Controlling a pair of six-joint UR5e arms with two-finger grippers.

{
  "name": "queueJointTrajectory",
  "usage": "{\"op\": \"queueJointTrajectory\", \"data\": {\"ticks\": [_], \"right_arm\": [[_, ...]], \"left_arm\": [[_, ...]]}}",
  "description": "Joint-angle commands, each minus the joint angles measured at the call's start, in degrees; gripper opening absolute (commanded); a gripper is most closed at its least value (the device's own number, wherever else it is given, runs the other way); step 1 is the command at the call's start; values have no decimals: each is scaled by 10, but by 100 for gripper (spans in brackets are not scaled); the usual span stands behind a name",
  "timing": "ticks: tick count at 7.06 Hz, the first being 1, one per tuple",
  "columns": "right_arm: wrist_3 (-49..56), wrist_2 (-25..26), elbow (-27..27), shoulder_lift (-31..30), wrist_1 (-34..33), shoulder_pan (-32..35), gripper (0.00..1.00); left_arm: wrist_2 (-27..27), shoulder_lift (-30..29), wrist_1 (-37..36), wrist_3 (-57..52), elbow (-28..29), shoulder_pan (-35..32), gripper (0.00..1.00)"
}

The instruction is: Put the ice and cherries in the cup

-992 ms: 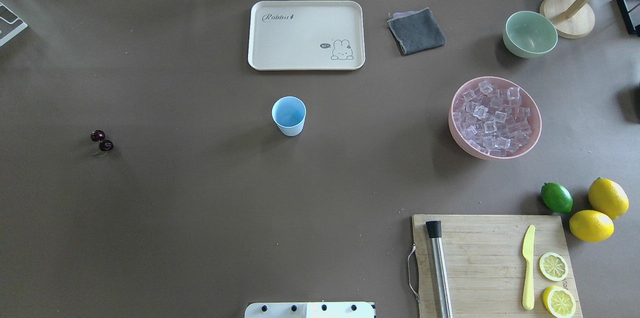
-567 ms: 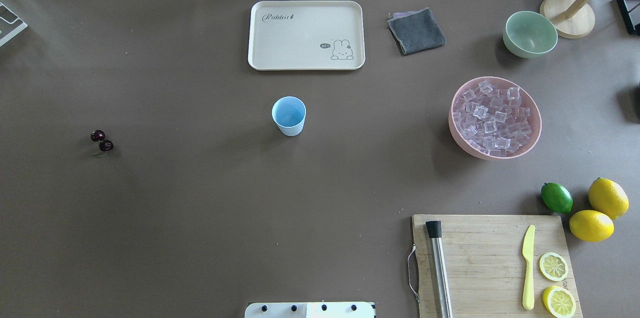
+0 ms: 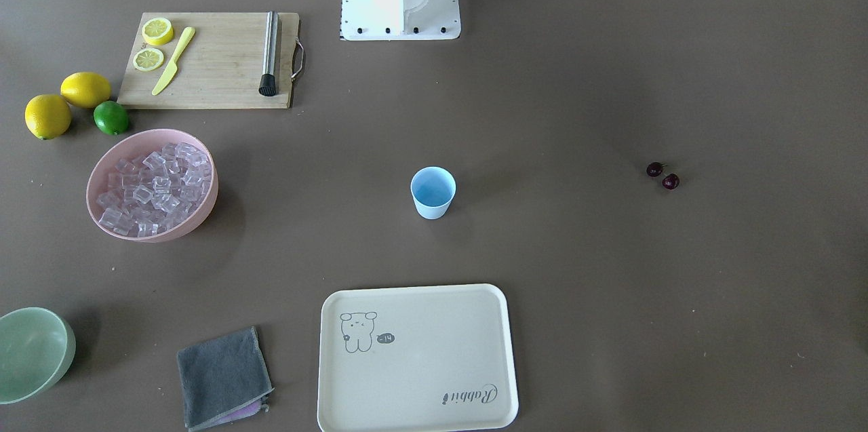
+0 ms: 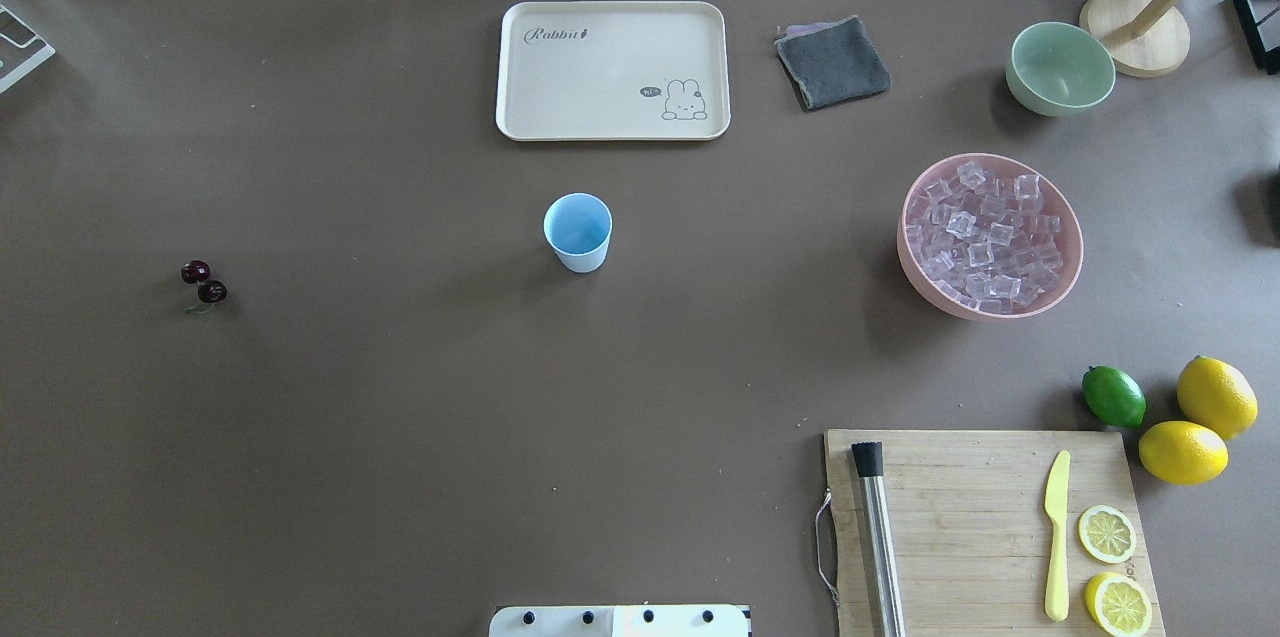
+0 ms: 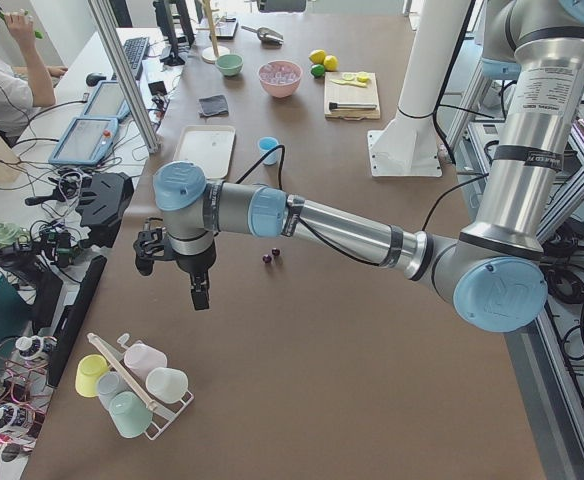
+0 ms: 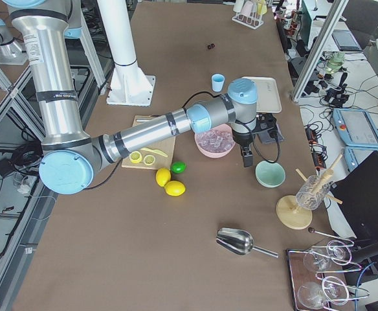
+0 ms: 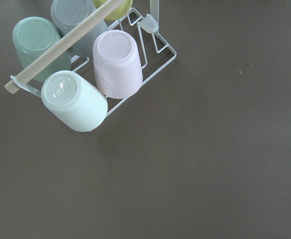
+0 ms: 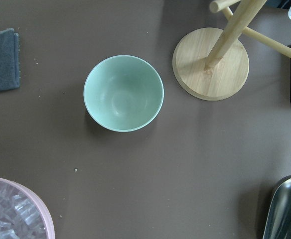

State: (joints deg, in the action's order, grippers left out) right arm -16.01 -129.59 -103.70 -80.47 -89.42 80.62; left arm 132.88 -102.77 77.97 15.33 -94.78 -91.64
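Ice (image 4: 990,242) is seen heaped in the pink bowl (image 4: 925,293), the empty cup (image 4: 578,232) is stood upright at the middle of the table (image 4: 400,437), the cherries (image 4: 204,283) are laid well apart on its far side, and the state of the left gripper (image 5: 199,293) and right gripper (image 6: 246,157), fingers apart or together, cannot be told.

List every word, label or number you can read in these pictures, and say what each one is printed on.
"Rabbit": script lettering in one corner of the cream tray.
Speech bubble beside the rabbit drawing on that tray: too small to read for sure.
No other text is legible in any view.
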Motion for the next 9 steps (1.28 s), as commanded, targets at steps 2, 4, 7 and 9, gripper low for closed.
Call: {"op": "queueJointTrajectory", "data": {"ticks": [2, 4, 7, 9], "right_arm": [[-10, 0, -11, 18, 11, -41, 100], [-17, 26, 2, 48, 35, -65, 100], [-126, 78, -6, 85, 65, -168, 100], [-214, 161, -13, 82, 65, -249, 99]], "left_arm": [[-2, -9, -14, -1, -6, 1, 98], [-1, -6, 13, 1, -5, 5, 98], [0, -4, 13, 3, -6, 5, 98], [-2, -7, 17, 3, -1, 8, 98]]}}
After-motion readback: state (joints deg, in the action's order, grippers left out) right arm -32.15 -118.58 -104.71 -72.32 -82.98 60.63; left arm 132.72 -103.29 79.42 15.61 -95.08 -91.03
